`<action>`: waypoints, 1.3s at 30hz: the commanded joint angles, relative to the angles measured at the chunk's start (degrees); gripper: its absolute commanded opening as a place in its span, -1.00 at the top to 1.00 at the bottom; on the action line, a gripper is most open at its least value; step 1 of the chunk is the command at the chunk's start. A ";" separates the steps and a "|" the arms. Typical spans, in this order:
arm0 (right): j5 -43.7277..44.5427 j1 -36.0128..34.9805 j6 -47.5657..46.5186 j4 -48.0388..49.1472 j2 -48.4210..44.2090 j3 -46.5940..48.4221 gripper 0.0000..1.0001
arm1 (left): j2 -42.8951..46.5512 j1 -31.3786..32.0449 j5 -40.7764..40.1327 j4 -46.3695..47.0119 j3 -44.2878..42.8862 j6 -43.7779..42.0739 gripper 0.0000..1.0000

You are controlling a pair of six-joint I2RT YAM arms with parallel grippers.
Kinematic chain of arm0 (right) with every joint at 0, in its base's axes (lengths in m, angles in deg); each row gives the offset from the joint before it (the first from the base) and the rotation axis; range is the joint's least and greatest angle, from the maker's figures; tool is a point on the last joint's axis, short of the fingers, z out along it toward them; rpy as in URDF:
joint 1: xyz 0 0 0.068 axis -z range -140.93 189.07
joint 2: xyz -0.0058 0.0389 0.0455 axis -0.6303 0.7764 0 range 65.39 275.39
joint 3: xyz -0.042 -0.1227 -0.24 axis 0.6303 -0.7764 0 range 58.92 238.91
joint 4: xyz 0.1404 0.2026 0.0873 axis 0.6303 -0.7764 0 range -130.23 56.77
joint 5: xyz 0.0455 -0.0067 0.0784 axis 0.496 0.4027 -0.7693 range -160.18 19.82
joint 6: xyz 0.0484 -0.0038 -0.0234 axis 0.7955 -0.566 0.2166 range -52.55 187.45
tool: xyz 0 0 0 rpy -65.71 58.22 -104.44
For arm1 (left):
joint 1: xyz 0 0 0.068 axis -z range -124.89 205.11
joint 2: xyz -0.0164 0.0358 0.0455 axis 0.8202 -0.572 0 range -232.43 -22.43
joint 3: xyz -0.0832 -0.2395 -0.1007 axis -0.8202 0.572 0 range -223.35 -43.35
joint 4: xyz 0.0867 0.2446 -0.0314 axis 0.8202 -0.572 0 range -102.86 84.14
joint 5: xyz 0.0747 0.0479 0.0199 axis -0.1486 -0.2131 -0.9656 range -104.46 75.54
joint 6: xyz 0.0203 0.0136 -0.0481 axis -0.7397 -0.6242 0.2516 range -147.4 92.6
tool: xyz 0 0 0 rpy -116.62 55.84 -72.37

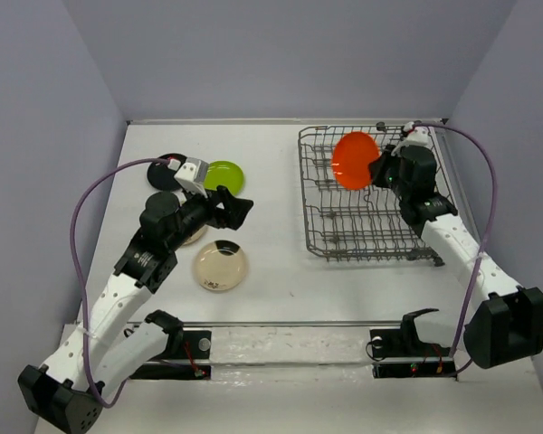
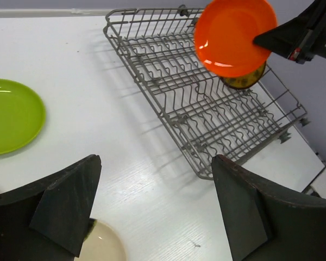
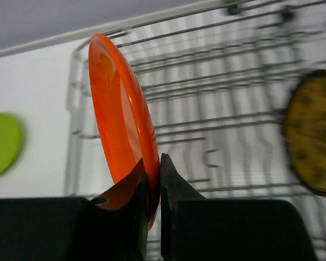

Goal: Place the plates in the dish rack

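My right gripper [image 3: 154,179] is shut on the lower rim of the orange plate [image 3: 117,114], holding it on edge above the far part of the dish rack [image 1: 371,257]. From above, the orange plate [image 1: 355,160] hangs over the rack's back left area. A brown plate with yellow pattern [image 3: 312,133] stands in the rack beyond it. My left gripper [image 2: 155,212] is open and holds nothing, hovering over bare table between the lime green plate [image 1: 224,175] and the cream plate [image 1: 221,265]. A black plate [image 1: 167,172] lies at the far left.
A beige plate [image 1: 196,235] shows partly under my left arm. The rack's upright tines [image 2: 206,109] fill its floor. The table ends at walls behind and at both sides. A metal rail [image 1: 290,325] runs along the near edge.
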 commanded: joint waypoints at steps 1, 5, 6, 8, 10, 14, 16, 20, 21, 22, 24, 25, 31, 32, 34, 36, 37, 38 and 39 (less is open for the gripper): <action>31.38 5.87 -8.86 -3.56 1.13 0.78 0.86 | 2.16 -0.81 -2.03 -3.06 2.39 -5.30 -0.88; 39.22 7.99 -11.15 -2.07 4.57 0.96 0.86 | 2.07 -1.25 -0.25 -2.71 2.30 -5.56 -0.88; 40.01 8.52 -11.86 -1.11 5.18 0.88 0.86 | 2.07 -1.16 0.36 -2.54 2.47 -5.39 -0.88; 41.95 8.52 -14.14 -0.31 7.12 1.14 0.86 | 1.99 -1.16 1.68 -2.27 2.74 -5.04 -0.87; 43.80 9.05 -15.46 0.48 8.17 1.49 0.86 | 1.99 -1.08 2.82 -2.01 2.83 -4.86 -0.88; 44.41 9.05 -20.02 0.66 11.77 4.56 0.86 | 2.34 0.59 1.34 -2.53 2.65 -5.21 -0.88; 45.29 9.05 -22.92 0.66 12.74 5.00 0.86 | 2.86 1.29 0.46 -3.06 2.65 -5.39 -0.88; 42.76 9.05 -24.87 0.40 13.98 5.36 0.86 | 3.48 2.00 -0.07 -3.24 2.56 -5.56 -0.88; 42.57 9.05 -25.22 0.22 15.02 5.44 0.86 | 3.48 2.09 -0.16 -3.24 2.56 -5.65 -0.88; 42.48 9.05 -25.75 0.13 15.73 5.45 0.86 | 3.65 2.35 -0.33 -3.33 2.56 -5.56 -0.88; 41.70 9.05 -25.84 -0.31 16.87 5.53 0.86 | 3.83 2.35 -0.68 -3.50 2.56 -5.65 -0.88; 40.65 9.05 -25.67 -0.31 17.75 5.53 0.86 | 3.92 2.44 -1.21 -3.59 2.56 -5.65 -0.88; 36.07 9.05 -26.10 -0.49 20.39 7.11 0.86 | 3.83 2.53 -1.48 -3.59 2.48 -5.74 -0.88; 36.07 9.05 -26.19 -0.49 20.92 7.38 0.86 | 3.83 2.53 -1.48 -3.59 2.48 -5.74 -0.88; 36.07 9.05 -26.63 -0.49 21.80 8.08 0.86 | 3.57 2.53 -1.65 -3.50 2.48 -5.74 -0.88; 36.24 9.05 -26.89 -0.49 23.20 8.69 0.84 | 3.48 2.53 -1.56 -3.59 2.48 -5.83 -0.88; 36.24 9.05 -26.81 -0.49 23.64 8.78 0.78 | 3.39 2.44 -1.74 -3.59 2.48 -5.74 -0.88; 36.24 9.05 -26.81 -0.49 24.08 8.96 0.74 | 3.48 2.35 -1.74 -3.59 2.48 -5.83 -0.88; 36.50 9.05 -26.63 -0.49 24.96 9.13 0.68 | 3.48 2.44 -1.83 -3.59 2.48 -5.91 -0.88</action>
